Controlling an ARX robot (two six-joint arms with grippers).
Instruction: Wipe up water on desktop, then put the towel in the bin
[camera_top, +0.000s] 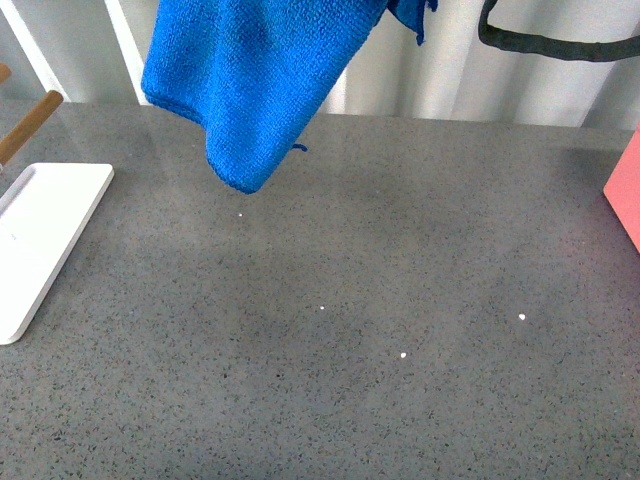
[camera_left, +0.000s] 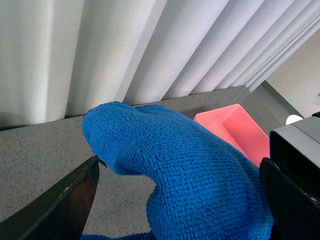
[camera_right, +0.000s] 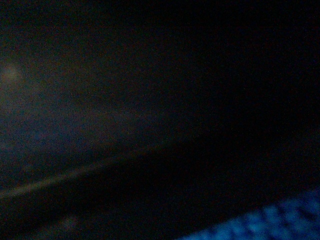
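Our left gripper is open around a thick bunch of the blue towel, with a dark finger on either side of the fold. The cloth hangs in the air above the far part of the desktop, and its lowest corner appears to be off the surface. Our right gripper is nearly closed, most likely on the towel, though it shows in no view, and the right wrist picture is dark. The water lies as a few tiny bright drops scattered far apart on the speckled grey surface, one near the hanging corner and the others nearer to us and off to the right. We judge the towel light, soft and quite limp. It drapes and folds under its own weight, it will not push like a stiff thing, and a loose corner would trail wherever we drag it. Its ribbed pile should give the fingers good purchase, so slipping looks unlikely, and nothing about it is fragile. A hold on a gathered bunch rather than a thin edge seems the right one to us. To wipe, we would lower it until a broad flap lies flat on the desktop and sweep that across each drop. The pink bin stands at the right edge and the white tray at the left; we think a dangling tail could catch the bin's rim.
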